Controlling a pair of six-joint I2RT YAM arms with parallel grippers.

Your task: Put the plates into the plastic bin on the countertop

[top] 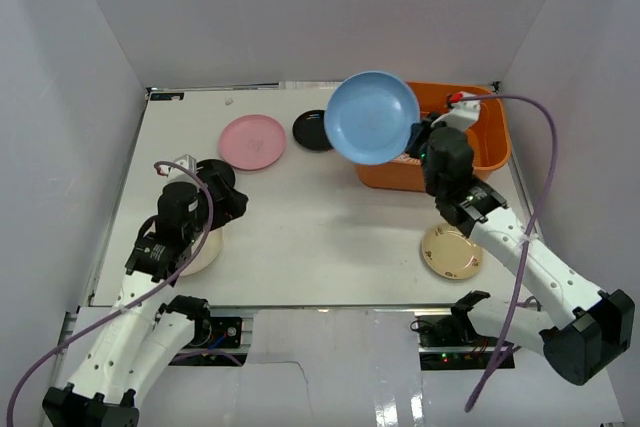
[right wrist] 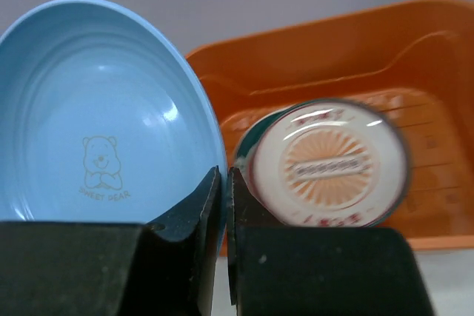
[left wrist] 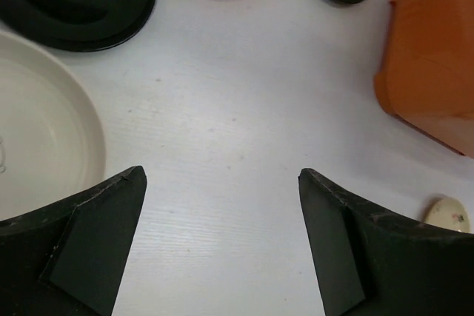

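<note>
The bin (top: 493, 150) sits far right on the countertop (top: 320, 232), plates (right wrist: 329, 164) inside.

The top external view looks down from above and behind the arm bases, which lie along the bottom edge. It takes in the whole countertop (top: 330, 237), with the plastic bin (top: 497, 142) at upper right and the pink plate (top: 252, 141) at upper left.

The left wrist view looks steeply down from close above the tabletop. The left gripper (left wrist: 221, 175) frames the bottom, and the same bin and pink plate are cropped at the right and top edges.

The right wrist view looks obliquely down past the right gripper (right wrist: 225, 183), very near. It faces into the bin, and the light blue plate (right wrist: 96, 109) fills the left half.
</note>
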